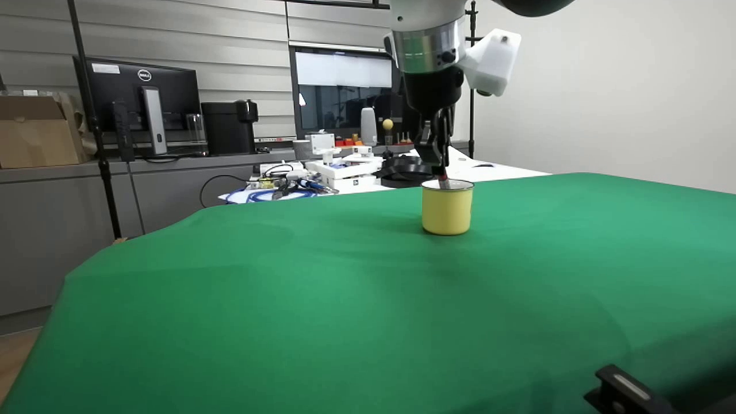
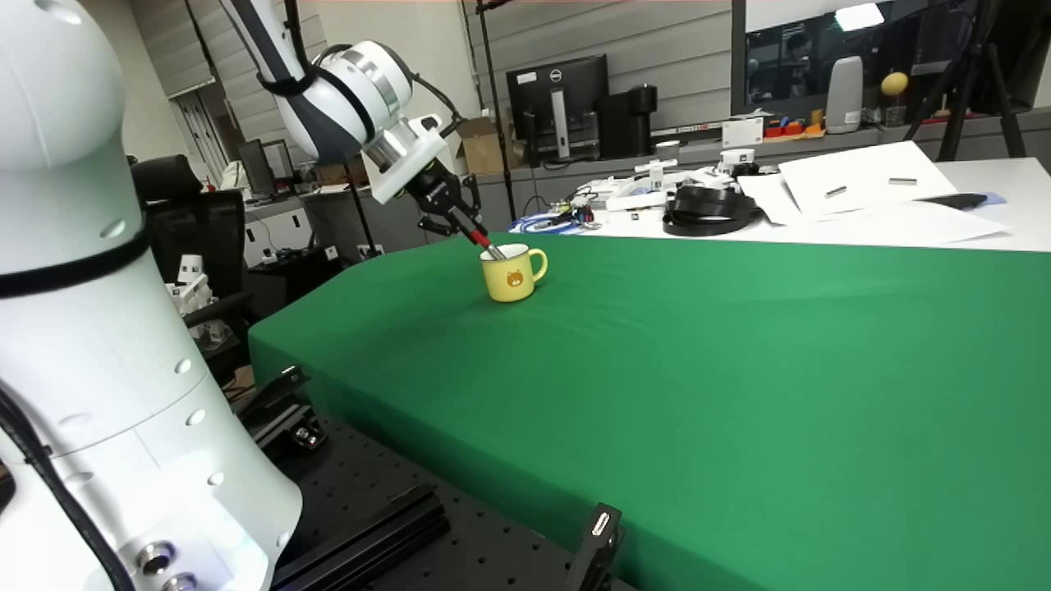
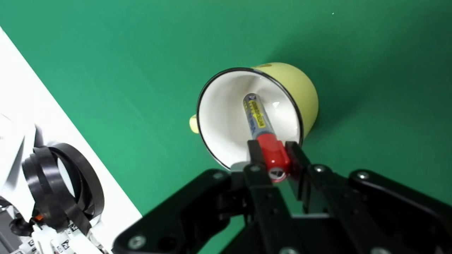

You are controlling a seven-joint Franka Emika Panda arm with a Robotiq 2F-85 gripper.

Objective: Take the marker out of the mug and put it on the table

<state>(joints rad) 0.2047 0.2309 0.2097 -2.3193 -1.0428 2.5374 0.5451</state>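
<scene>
The yellow mug [image 1: 447,210] stands upright on the green table [image 1: 276,299]; it also shows in an exterior view [image 2: 511,277] with its handle and a bear print. In the wrist view I look into the white inside of the mug [image 3: 303,95], whose rim is dark. The marker [image 3: 258,114] has a grey body and a red cap. It leans with its grey end inside the mug and its cap above the rim. My gripper [image 3: 273,145] has its fingers on both sides of the red cap, closed on it. The gripper also shows just above the mug in an exterior view [image 2: 470,226].
A white desk [image 2: 1018,197] with papers, cables and a black coil [image 2: 710,210] adjoins the table's far side. The coil also shows in the wrist view [image 3: 63,183]. A black clamp [image 2: 595,542] sits at the table's edge by the robot base.
</scene>
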